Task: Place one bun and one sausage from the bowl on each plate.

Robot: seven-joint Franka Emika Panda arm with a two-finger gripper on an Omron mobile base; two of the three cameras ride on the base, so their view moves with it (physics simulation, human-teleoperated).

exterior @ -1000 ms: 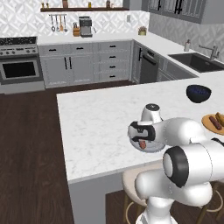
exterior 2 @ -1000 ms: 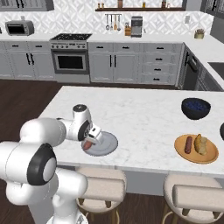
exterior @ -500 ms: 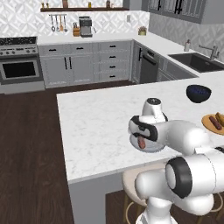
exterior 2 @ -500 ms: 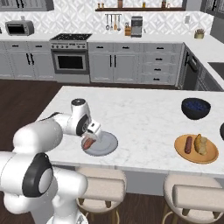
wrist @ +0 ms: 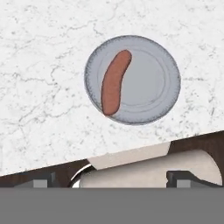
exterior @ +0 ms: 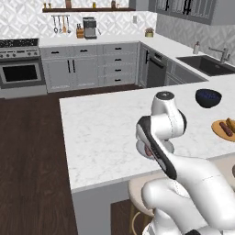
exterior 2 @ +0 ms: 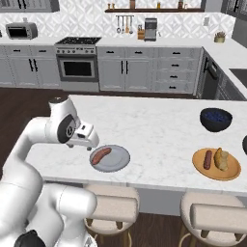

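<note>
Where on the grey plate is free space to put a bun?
On the grey plate the sausage lies along one side; the middle and the far half from it are bare. The orange plate is crowded, with sausage and bun already. The counter between the plates is free.

A navy-blue bowl (exterior 2: 215,119) sits on the marble counter (exterior 2: 159,120) above two stools (exterior 2: 115,209).
</note>
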